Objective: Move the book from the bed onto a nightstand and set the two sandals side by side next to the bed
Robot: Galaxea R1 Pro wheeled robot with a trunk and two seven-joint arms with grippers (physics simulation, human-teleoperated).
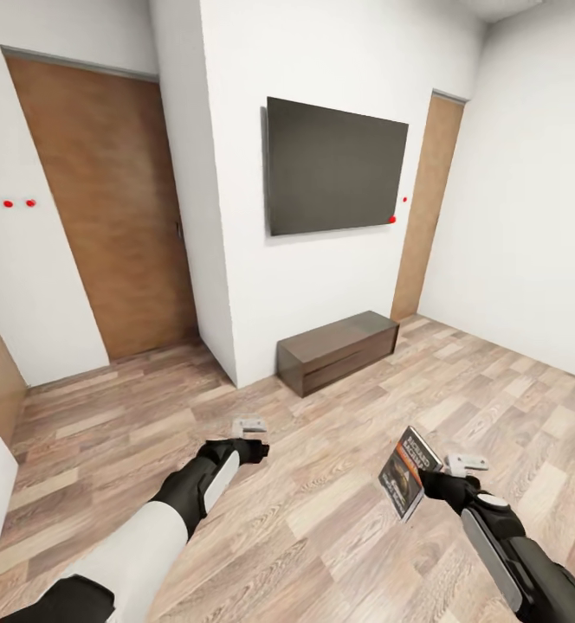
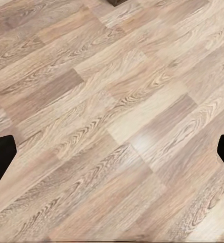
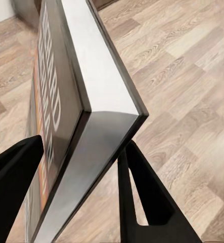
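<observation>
My right gripper (image 1: 432,480) is shut on the book (image 1: 407,472), a thin dark grey paperback with an orange band and white lettering, held upright above the wood floor at the lower right. In the right wrist view the book (image 3: 81,116) stands between the two black fingers (image 3: 142,197), its white page edge toward the camera. My left gripper (image 1: 257,449) hangs over bare floor at lower centre with nothing between its fingertips (image 2: 0,157), which stand wide apart. The bed, nightstand and sandals are out of view.
A low dark brown cabinet (image 1: 338,350) stands against the white wall under a wall-mounted black TV (image 1: 335,166). Brown wooden doors are at the left (image 1: 110,216) and right (image 1: 426,203). A white wall corner juts out near the cabinet. Open plank floor surrounds both arms.
</observation>
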